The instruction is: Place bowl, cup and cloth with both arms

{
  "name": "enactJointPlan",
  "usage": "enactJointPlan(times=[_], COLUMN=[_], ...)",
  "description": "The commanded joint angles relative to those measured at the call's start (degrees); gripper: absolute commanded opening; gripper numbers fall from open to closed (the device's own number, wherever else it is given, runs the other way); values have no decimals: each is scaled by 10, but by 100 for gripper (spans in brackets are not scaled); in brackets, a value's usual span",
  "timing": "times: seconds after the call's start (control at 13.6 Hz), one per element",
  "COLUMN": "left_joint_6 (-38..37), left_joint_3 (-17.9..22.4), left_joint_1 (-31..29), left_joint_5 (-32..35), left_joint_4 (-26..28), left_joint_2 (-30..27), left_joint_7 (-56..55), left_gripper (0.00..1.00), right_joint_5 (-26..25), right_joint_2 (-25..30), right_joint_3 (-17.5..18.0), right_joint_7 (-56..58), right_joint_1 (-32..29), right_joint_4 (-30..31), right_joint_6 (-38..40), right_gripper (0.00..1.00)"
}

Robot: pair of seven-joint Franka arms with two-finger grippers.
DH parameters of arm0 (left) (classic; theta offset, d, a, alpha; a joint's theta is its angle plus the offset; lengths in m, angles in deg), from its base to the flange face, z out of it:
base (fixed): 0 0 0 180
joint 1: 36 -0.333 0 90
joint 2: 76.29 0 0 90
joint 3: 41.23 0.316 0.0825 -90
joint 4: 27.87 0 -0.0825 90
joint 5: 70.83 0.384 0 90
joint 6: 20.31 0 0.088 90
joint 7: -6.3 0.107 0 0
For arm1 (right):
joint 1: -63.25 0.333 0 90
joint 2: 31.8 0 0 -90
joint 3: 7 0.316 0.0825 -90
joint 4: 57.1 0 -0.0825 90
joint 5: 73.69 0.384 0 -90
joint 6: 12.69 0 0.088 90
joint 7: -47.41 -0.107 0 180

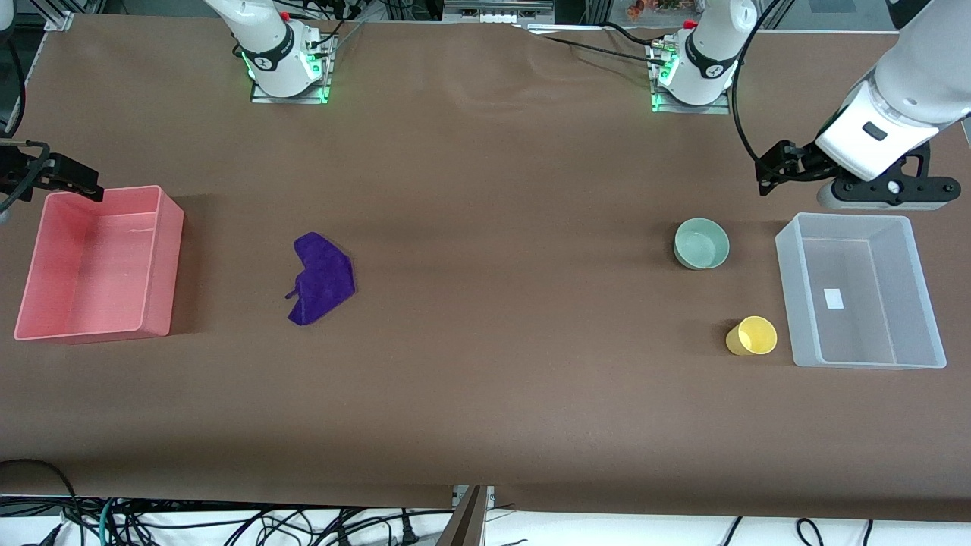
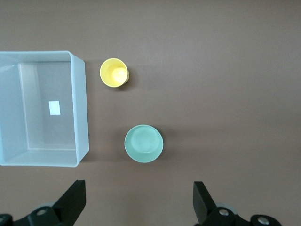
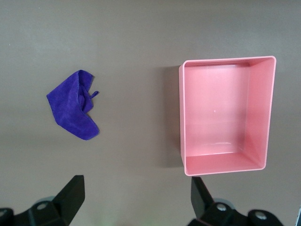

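Both hands gape empty; clear bin (image 1: 910, 227) bears a white, seemingly blank label (image 1: 834, 298).

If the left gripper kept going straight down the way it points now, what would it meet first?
Probably the mint-green bowl: the open left gripper points downward, with the bowl slightly ahead of its fingers, so depth leaves some doubt.

This is a robotics lab. Two white arms (image 1: 265, 45) are bolted by metal base plates (image 1: 288, 95) to a bench (image 1: 485, 394) covered in plain brown sheeting, with green status lights glowing at their bases. Aluminium framing (image 1: 485, 11) runs along one edge, and loose black cables (image 1: 227, 527) tangle below the edge nearest the front camera.
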Motion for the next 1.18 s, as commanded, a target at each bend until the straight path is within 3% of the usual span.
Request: enactJointPlan(times=[0.0, 1.1], left_joint_6=[-19, 25], left_joint_3=[0, 2], left_joint_1=[1, 0], left_joint_5=[-11, -17], left_joint_4=[-6, -4], left_joint_2=[-13, -1], left_joint_7=[-6, -8], left_gripper=[100, 100], right_joint_5=[2, 2], right_joint_2=[-7, -7], right_joint_3=[1, 3], right_joint_7=[0, -1], right_joint_1=[0, 2], right_joint_4=[-17, -17], right_joint_6=[6, 5], right_gripper=[100, 100])
